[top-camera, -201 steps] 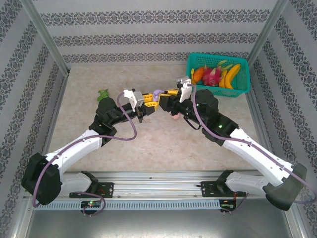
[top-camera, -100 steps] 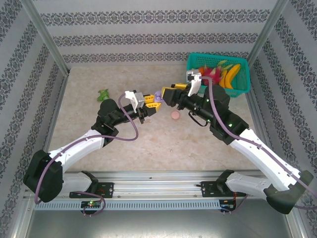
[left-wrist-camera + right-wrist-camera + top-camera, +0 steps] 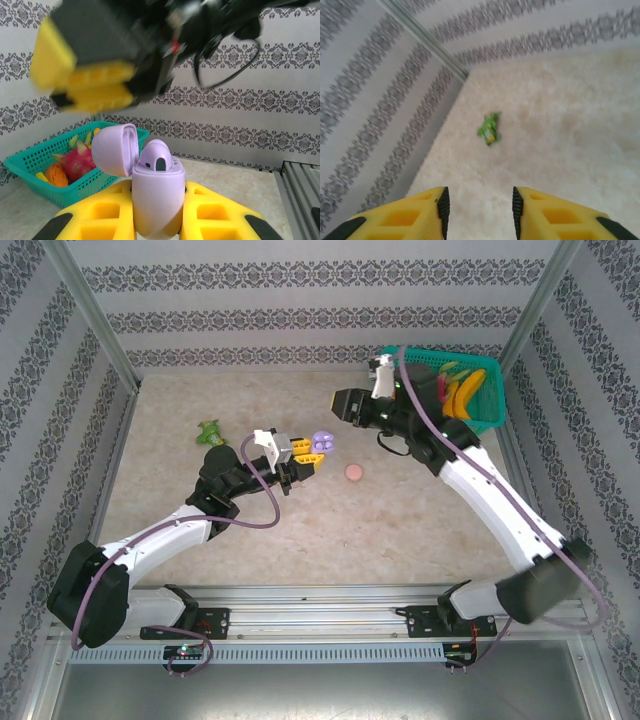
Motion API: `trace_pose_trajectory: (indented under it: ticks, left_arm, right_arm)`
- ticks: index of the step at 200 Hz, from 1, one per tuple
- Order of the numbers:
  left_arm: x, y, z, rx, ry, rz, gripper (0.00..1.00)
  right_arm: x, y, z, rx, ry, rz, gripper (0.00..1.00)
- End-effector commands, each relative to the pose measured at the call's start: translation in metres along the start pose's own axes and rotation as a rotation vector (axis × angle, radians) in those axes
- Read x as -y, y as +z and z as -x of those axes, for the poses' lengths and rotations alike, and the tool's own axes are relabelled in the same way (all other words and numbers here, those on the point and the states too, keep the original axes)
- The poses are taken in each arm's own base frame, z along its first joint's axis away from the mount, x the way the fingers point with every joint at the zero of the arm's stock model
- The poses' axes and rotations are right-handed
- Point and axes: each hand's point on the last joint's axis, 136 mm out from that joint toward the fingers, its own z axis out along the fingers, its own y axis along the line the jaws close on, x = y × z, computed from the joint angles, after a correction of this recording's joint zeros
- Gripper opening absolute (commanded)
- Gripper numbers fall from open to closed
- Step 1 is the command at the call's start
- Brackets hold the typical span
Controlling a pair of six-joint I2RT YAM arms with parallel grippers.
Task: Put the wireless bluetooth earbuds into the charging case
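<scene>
The purple charging case (image 3: 157,200) is held up off the table, clamped upright between the yellow fingers of the left gripper (image 3: 157,227), above the middle of the table (image 3: 200,530). Its lid (image 3: 115,150) is flipped open to one side, and a purple earbud (image 3: 156,161) is seen seated in the case's mouth. The right gripper (image 3: 477,205) is raised well above the table toward the far right corner, its jaws parted with nothing between them; from the left wrist it is seen blurred, above the case. On the table, a small pink round item (image 3: 353,472) is found just right of the held case, apart from it. A small green object (image 3: 209,430) lies toward the far left. A teal basket (image 3: 490,418) with fruit (image 3: 75,162) is set in the far right corner.
</scene>
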Motion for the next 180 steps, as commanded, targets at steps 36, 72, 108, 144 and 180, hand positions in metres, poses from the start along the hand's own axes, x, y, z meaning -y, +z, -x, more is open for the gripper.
trace_pose_trajectory:
  ticks: [36, 72, 108, 144, 180]
  left_arm:
    - [0.004, 0.008, 0.001, 0.011, -0.023, -0.017, 0.0]
    - [-0.01, 0.013, -0.005, -0.012, -0.037, 0.043, 0.0]
    - [-0.023, 0.019, -0.014, -0.039, -0.084, 0.092, 0.0]
    - [-0.044, 0.022, -0.059, -0.142, -0.251, 0.206, 0.0]
    - [-0.072, 0.014, -0.134, -0.338, -0.494, 0.404, 0.0]
  right_arm:
    - [-0.017, 0.019, -0.045, -0.198, 0.009, 0.062, 0.26]
    - [-0.015, 0.005, -0.079, -0.243, -0.012, 0.033, 0.25]
    - [0.024, -0.012, -0.08, -0.15, 0.022, -0.12, 0.35]
    - [0.091, -0.033, -0.069, -0.013, 0.153, -0.295, 0.48]
    - [0.126, -0.032, -0.099, -0.056, 0.187, -0.38, 0.49]
